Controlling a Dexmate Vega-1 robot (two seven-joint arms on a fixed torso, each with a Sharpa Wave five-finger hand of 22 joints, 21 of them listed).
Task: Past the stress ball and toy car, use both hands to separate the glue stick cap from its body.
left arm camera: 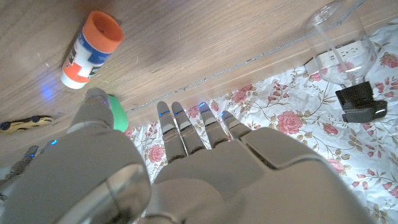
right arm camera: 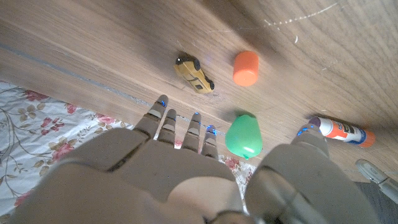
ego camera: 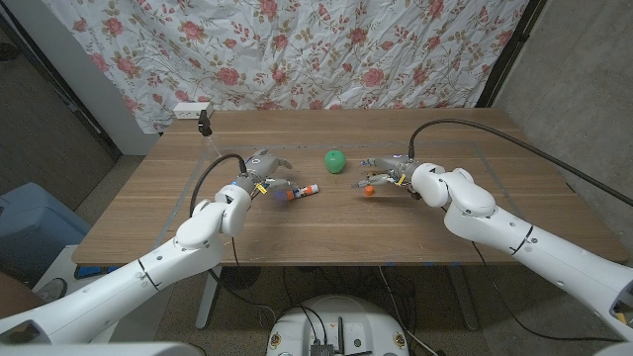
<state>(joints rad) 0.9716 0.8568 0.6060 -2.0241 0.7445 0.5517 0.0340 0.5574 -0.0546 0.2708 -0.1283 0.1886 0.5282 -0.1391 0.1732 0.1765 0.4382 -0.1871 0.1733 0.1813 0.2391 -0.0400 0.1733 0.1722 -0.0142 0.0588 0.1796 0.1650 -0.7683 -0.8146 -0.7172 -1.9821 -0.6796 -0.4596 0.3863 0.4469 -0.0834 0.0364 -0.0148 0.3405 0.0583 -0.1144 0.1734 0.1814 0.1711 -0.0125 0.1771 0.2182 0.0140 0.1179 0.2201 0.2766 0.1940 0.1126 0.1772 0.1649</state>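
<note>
The glue stick body lies on its side on the wooden table, just left of the table's middle, white with an orange end. From it, the orange cap sits apart at about 3 o'clock, standing on its own on the wood; cap and body are already separate. In the right wrist view the cap is a short orange cylinder and the body a white tube with blue and orange bands, well apart from each other. In the left wrist view the body shows its orange round end toward the camera.

The green stress ball rests at roughly 1 o'clock from the body, between the two hands and further back on the table. The yellow toy car lies just beside the cap, at about 1 o'clock from it, under the right hand's fingers; the right wrist view shows the car near the cap but not touching it.

The left hand hovers at 11 o'clock from the body, fingers spread and holding nothing. The right hand is at 1 o'clock from the cap, fingers likewise apart and empty.

Behind the table hangs a floral cloth, with a white power strip at the far left edge.
</note>
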